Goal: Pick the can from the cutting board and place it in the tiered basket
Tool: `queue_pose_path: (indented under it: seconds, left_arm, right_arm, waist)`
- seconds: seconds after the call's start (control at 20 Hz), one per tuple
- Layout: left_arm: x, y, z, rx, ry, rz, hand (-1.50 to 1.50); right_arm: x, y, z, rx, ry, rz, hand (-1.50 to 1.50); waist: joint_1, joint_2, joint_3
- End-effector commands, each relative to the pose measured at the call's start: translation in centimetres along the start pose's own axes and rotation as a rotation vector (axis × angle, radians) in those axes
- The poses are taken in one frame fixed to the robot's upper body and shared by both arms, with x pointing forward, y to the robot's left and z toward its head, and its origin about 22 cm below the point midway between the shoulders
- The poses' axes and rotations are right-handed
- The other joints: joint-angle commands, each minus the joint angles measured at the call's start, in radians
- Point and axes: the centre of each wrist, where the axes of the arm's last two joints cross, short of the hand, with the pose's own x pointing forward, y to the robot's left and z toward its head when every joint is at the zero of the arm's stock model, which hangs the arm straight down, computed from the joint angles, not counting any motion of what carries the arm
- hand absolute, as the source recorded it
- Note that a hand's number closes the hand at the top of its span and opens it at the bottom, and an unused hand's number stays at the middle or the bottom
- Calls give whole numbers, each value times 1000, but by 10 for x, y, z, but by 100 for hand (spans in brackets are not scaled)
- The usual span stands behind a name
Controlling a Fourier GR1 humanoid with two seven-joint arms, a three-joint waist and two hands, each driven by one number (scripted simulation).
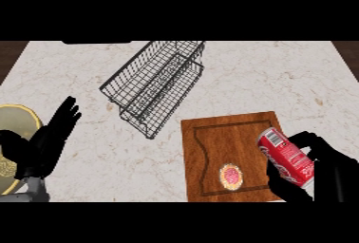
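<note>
The pick-up step is judged to be in hand: the red can (286,163) is seen at the right edge of the cutting board (210,152), tilted rather than upright, with the fingers and thumb of the right hand (329,166) curled round it. Whether the can's base is touching the board or has been raised off it cannot be told from this view. Also on the board, near its front edge and to the left of the can, a small round thing with a pink middle (231,174) is seen; what it is cannot be made out. The wire basket (151,85) stands beyond the board's far left corner, well apart from the can, and nothing is seen in its tiers. The next move is judged to call for the can to be lifted clear of the board, carried away and to the left toward the basket, and lowered into one tier over the wire rim. Well to the left of the board, the left hand (49,137) is held with fingers straight and holding nothing, beside a yellowish plate (14,118).
</note>
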Motion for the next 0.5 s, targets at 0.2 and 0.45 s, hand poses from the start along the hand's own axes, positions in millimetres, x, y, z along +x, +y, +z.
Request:
queue_pose_path:
  seconds: [0.2,0.45]
  left_arm:
    - [10,-10,-13,-24,-14,-9,0]
    - [21,-24,3,-32,-13,-4,0]
  right_arm:
    - [43,-79,26,-167,-133,-248,150]
    - [86,-74,21,-97,-165,-254,150]
  waist:
    - [24,8,-1]
    - [37,7,-1]
